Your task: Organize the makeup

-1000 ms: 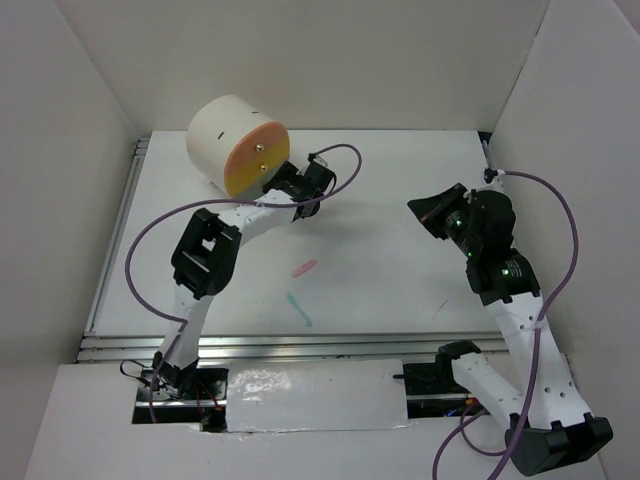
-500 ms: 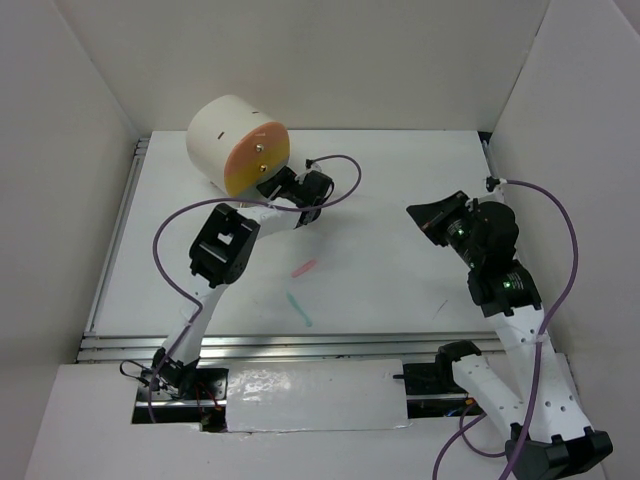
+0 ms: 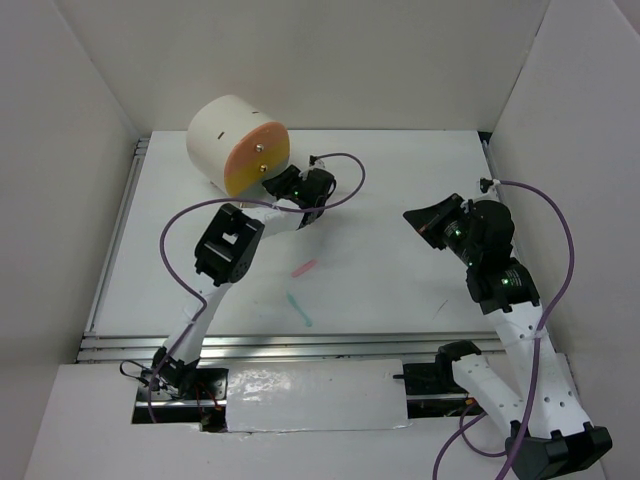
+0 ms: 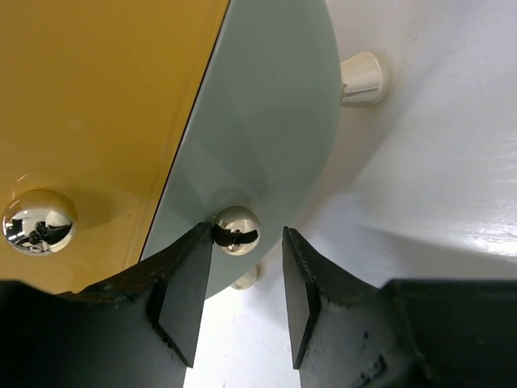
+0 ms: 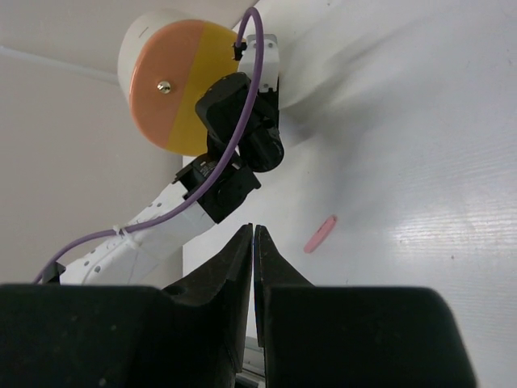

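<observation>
White table (image 3: 400, 180): your left gripper (image 4: 243, 241) holds its fingers apart around a knob (image 4: 236, 229) on the box (image 4: 89, 97); your right gripper (image 5: 253, 236) is pinched closed.

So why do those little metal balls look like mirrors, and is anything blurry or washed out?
Left wrist view: the polished knob mirrors the dark left gripper around it; nothing looks blurred. Right wrist view: streaky glare on the table at right, the right gripper almost black. Top view: even light, soft shadows, a glossy strip glinting at the near edge.
</observation>
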Action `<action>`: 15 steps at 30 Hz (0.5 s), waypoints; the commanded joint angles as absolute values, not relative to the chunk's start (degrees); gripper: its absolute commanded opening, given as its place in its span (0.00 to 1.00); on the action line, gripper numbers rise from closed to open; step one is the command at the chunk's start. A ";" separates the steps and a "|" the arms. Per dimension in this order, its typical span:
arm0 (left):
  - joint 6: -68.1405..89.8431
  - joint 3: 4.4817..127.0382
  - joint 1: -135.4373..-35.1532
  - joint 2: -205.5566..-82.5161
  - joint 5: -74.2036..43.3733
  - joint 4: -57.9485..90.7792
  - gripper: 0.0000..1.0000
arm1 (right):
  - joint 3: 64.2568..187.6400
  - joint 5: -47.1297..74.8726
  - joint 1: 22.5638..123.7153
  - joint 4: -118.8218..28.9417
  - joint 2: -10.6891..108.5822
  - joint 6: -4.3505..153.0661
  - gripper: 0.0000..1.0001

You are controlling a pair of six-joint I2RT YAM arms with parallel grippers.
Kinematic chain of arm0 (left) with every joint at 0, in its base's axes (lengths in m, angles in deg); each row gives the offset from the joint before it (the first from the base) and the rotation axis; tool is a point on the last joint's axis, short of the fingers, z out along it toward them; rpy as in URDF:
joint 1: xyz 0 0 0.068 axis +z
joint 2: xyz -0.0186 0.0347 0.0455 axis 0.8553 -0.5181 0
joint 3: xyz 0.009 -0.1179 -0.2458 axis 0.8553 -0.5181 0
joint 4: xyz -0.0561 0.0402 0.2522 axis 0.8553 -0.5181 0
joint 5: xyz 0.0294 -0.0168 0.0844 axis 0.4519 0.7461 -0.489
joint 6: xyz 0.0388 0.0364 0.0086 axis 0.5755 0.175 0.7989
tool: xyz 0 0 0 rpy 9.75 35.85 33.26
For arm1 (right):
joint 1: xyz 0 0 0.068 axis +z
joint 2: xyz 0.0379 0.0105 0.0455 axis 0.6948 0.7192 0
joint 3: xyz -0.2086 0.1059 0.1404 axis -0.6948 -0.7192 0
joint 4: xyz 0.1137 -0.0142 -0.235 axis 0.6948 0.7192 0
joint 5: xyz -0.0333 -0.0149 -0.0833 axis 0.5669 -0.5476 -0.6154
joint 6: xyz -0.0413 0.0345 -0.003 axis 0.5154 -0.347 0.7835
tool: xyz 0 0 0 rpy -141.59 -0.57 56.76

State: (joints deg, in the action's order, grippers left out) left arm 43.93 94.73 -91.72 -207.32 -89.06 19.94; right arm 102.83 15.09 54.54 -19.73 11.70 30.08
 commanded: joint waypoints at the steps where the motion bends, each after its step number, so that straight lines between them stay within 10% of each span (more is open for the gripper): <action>1: 44.40 95.29 -91.49 -208.03 -90.21 23.35 0.52 | 104.63 15.81 55.00 -20.04 10.67 30.81 0.11; 8: 44.05 94.05 -90.53 -207.50 -89.86 23.36 0.50 | 104.72 15.99 55.00 -20.49 11.02 30.99 0.11; 15: 42.38 93.35 -89.82 -206.27 -88.89 21.78 0.29 | 104.28 16.69 55.00 -21.19 11.28 30.90 0.11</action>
State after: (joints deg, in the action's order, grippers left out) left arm 44.60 94.43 -91.11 -207.30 -89.76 21.49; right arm 102.83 15.86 54.54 -19.65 11.50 30.08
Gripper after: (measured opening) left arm 0.357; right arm 0.108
